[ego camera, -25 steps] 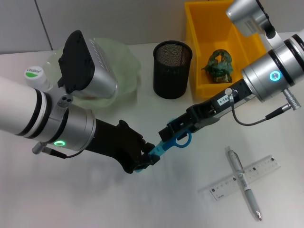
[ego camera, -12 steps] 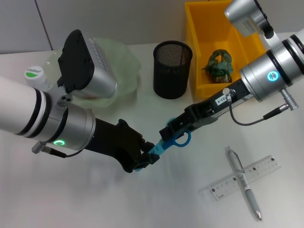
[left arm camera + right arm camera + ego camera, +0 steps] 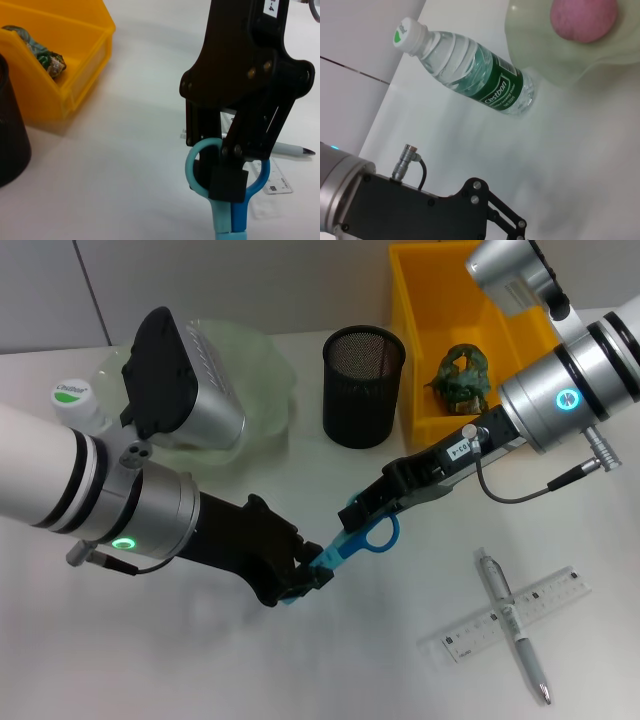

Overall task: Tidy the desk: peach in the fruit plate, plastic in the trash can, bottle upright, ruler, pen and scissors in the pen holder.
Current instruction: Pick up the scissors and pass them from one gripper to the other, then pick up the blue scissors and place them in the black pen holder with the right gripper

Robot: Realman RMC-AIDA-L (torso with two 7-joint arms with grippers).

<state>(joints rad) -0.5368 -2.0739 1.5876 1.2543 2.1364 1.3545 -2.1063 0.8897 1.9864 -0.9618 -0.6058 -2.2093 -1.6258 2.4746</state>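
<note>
Left gripper (image 3: 305, 580): lower centre of head view, clamped on the scissors' blade end.
Right gripper (image 3: 358, 515): centre, closing on the handle loops.
Scissors (image 3: 358, 539): held by the left gripper above the desk (image 3: 200, 660).
Pen holder (image 3: 364, 386): upper centre, upright.
Trash can (image 3: 425, 330): upper right, crumpled plastic (image 3: 460, 378) inside.
Pen (image 3: 512, 625), ruler (image 3: 515, 613): crossed, lower right.
Peach (image 3: 584, 19): in the plate (image 3: 540, 60).
Bottle (image 3: 470, 70): beside the plate.

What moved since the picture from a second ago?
Not much. The right gripper has been closing on the handles of the scissors. The left gripper kept its hold on the blade end. The pen, ruler and pen holder stayed put.
</note>
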